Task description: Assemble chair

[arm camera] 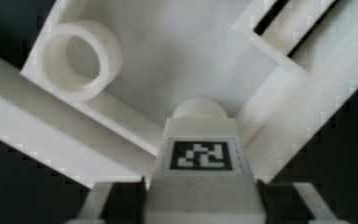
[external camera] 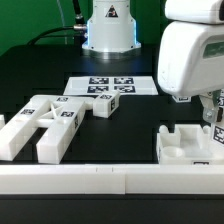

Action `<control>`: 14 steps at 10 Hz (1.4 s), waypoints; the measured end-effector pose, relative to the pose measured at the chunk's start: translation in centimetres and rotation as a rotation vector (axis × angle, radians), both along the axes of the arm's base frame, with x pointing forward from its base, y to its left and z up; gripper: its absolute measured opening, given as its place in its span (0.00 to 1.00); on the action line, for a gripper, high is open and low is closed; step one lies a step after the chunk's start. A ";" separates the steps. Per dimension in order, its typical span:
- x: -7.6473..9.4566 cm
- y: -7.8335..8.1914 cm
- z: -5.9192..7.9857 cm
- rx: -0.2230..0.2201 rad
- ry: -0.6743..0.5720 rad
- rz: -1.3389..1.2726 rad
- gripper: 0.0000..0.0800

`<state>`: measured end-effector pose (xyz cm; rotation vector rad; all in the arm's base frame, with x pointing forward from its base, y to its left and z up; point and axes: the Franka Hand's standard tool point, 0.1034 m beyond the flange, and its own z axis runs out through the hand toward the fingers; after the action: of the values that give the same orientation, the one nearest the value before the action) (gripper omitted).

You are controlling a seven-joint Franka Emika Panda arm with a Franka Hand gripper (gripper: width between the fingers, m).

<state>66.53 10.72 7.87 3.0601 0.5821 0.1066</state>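
Evidently the two-finger gripper [arm camera: 202, 203] is clamped on a narrow tagged white plastic part, above the slotted chair panel [external camera: 183, 147] lying at the exterior view's right. It is judged rigid, light and slippery, best held squarely across that part.

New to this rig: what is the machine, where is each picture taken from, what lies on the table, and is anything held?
The machine is a white robot arm with a two-finger pincer, assembling a chair from loose parts. The exterior view watches from off the arm; the wrist view comes from a camera on the wrist, looking along the pincer. On the black table lie chunky white plastic chair parts, a slotted white plastic panel, and a flat white marker board, which is only a reference. The pincer looks closed on a narrow white plastic piece bearing a square black-and-white tag.
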 end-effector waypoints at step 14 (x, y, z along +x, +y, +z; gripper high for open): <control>-0.1 0.8 0.0 0.088 0.010 -0.727 0.78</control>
<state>66.44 11.55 7.89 3.1288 -0.5598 0.0982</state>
